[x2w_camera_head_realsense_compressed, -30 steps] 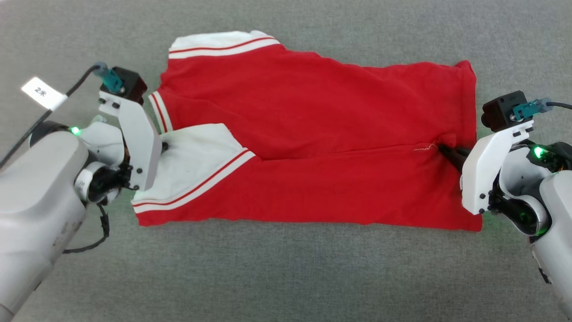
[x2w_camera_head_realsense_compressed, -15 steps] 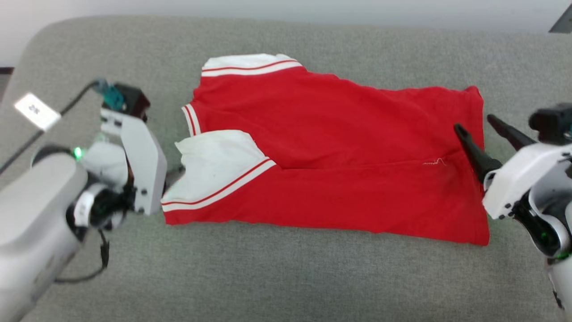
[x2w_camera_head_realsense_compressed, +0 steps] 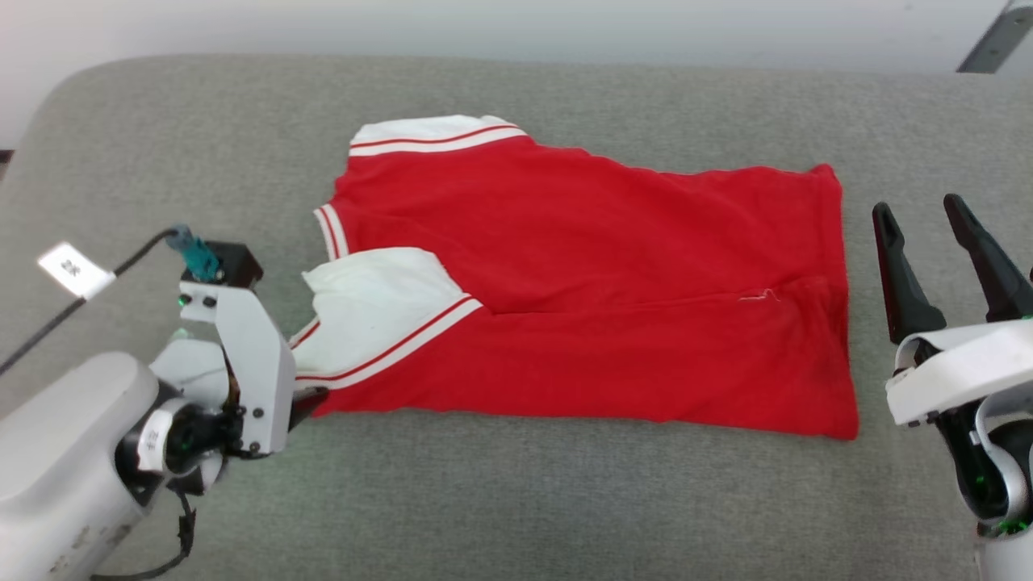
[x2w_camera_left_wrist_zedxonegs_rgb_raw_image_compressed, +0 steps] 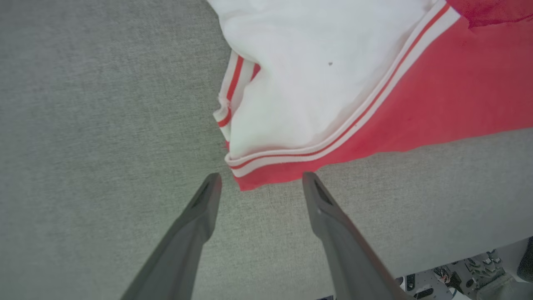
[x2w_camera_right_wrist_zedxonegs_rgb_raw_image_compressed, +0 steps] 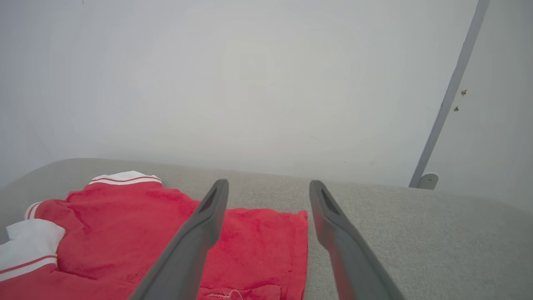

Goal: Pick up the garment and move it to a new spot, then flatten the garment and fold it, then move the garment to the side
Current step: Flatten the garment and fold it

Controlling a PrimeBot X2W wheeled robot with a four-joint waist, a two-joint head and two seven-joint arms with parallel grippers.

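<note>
Garment (x2w_camera_head_realsense_compressed: 589,307) is lying folded on grey cushion (x2w_camera_head_realsense_compressed: 516,500), left gripper (x2w_camera_left_wrist_zedxonegs_rgb_raw_image_compressed: 260,179) hovering spread and empty at its sleeve corner, right gripper (x2w_camera_head_realsense_compressed: 918,208) likewise beside its hem.

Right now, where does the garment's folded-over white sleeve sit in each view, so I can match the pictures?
Head view: the white sleeve is left of centre, lying on the red garment.
Left wrist view: upper middle, just beyond the open left hand.
Right wrist view: bottom left corner.
Shared landmark: the striped cuff band along the sleeve's edge, which shows in all three views.
</note>
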